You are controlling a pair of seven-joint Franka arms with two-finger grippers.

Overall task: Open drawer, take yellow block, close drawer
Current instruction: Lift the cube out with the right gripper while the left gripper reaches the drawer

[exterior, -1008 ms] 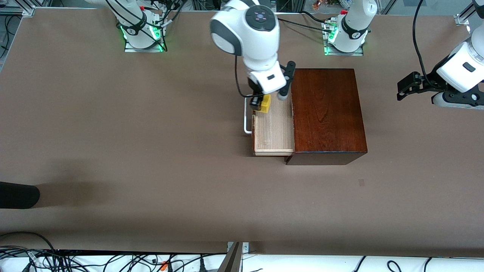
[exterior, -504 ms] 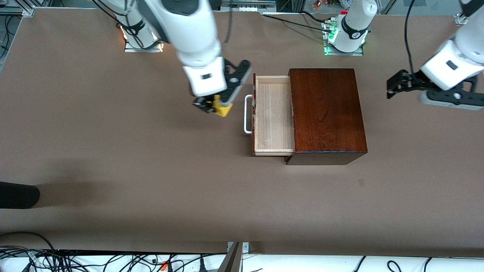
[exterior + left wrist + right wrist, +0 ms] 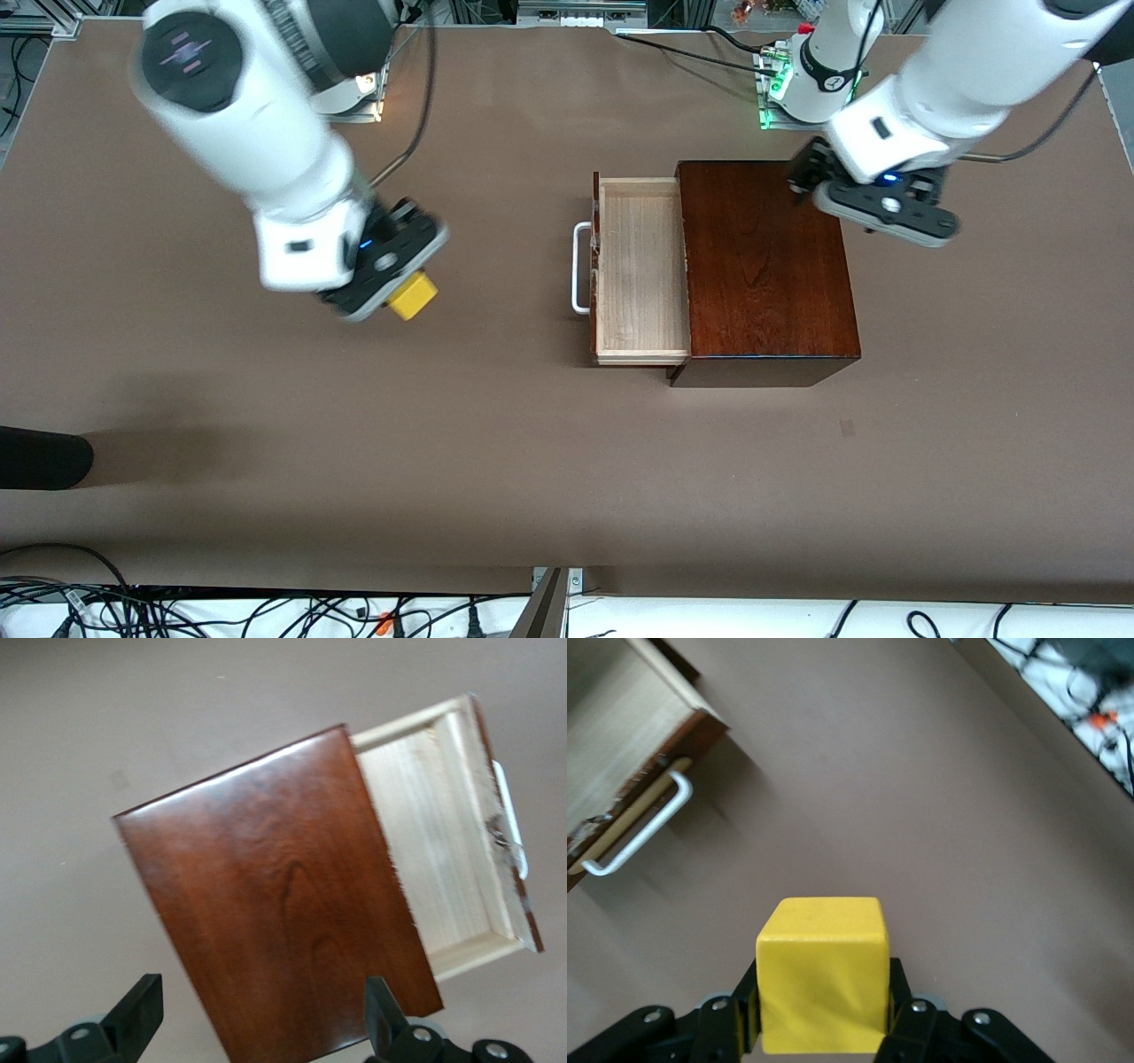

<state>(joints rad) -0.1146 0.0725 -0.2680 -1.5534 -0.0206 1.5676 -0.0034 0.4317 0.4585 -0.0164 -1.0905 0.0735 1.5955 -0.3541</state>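
Note:
The yellow block point(image 3: 414, 295) hangs over bare table, well off toward the right arm's end from the drawer. My right gripper point(image 3: 400, 299) is shut on it; in the right wrist view the block point(image 3: 824, 979) sits squeezed between the black fingers point(image 3: 899, 992). The drawer point(image 3: 642, 266) stands pulled out of the dark wooden box point(image 3: 766, 266), its pale inside bare, white handle point(image 3: 580, 268) facing the right arm's end. My left gripper point(image 3: 804, 177) hovers open over the box's top corner nearest the left arm's base, with its fingers point(image 3: 133, 1014) spread wide above the box point(image 3: 283, 904).
A dark rounded object point(image 3: 40, 456) juts in well short of the table edge near the front camera, at the right arm's end. Cables point(image 3: 177, 611) run along that near edge. A small mark point(image 3: 847, 429) lies on the table in front of the box.
My right gripper lifted the yellow block out of the drawer and carried it toward the right arm's end of the table. The left arm swung in from the table's end to over the box.

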